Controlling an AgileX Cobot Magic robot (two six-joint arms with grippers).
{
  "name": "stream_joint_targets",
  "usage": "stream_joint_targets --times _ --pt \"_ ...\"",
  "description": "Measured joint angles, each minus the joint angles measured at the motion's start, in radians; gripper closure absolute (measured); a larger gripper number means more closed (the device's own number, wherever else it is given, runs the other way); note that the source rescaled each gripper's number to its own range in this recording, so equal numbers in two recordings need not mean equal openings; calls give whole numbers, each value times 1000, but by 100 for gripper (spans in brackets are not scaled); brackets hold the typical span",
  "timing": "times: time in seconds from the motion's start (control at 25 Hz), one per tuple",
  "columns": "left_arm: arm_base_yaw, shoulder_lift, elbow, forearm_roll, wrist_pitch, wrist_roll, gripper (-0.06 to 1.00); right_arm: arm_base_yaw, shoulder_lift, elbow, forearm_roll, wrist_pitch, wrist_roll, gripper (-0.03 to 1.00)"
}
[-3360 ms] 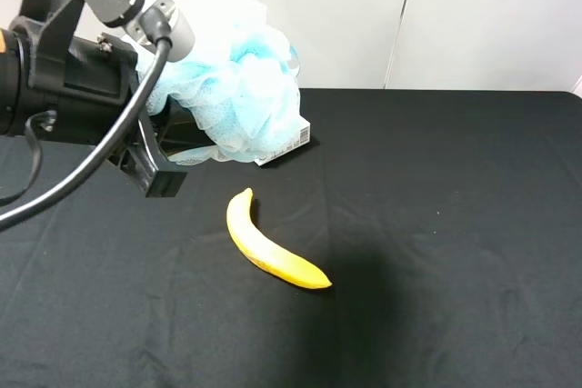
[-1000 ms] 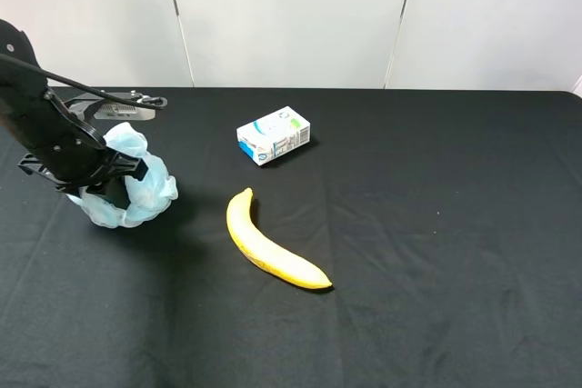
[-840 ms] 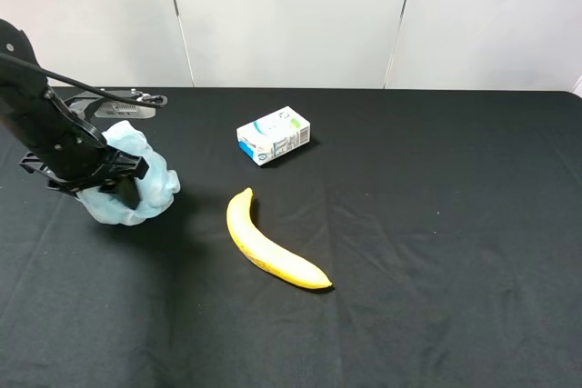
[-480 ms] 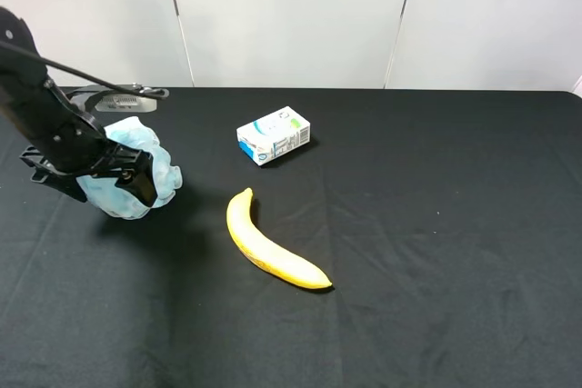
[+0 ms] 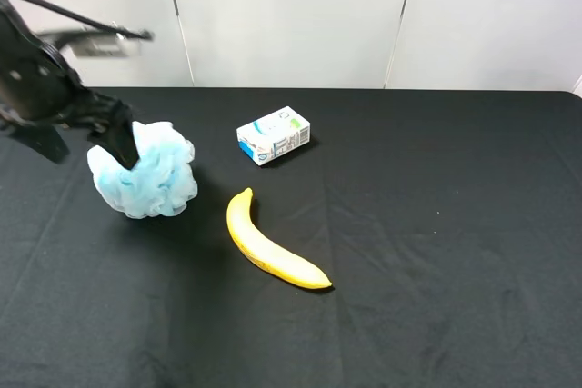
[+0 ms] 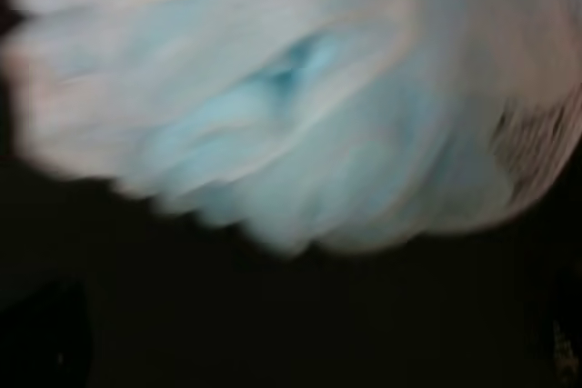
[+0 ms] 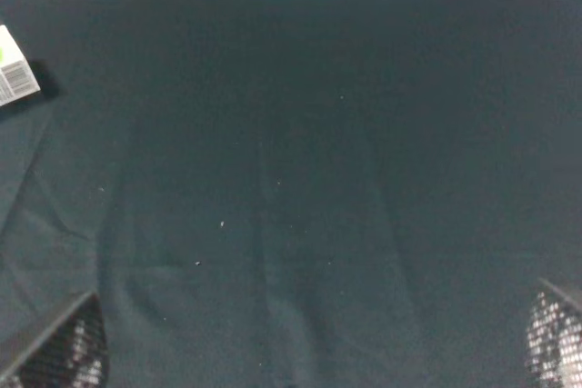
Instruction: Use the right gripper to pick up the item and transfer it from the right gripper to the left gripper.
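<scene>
Both claws are standing open, the left claw [image 5: 86,138] hovering just beside the soft, light pouf [image 5: 145,168], likely squashing wherever pinched.

High overview; two close wrist views

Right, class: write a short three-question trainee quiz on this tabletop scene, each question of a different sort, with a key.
1. True or false: the fluffy light-blue and white mesh bath pouf rests on the black tablecloth.
2. Which lies nearest the curved yellow banana? A) pouf B) small white-and-blue carton
3. Fill in: the left pincer stands ____.
Key: 1 true; 2 B; 3 open.
</scene>
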Motion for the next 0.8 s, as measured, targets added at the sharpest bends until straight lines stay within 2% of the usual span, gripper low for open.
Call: stream_joint_targets --times 0.6,0.8 --pt "0 -488 -4 187 116 -112 -6 0 0 0 0 0 0 -3" --pt "0 -642 -4 208 157 -127 -6 0 0 0 0 0 0 -3"
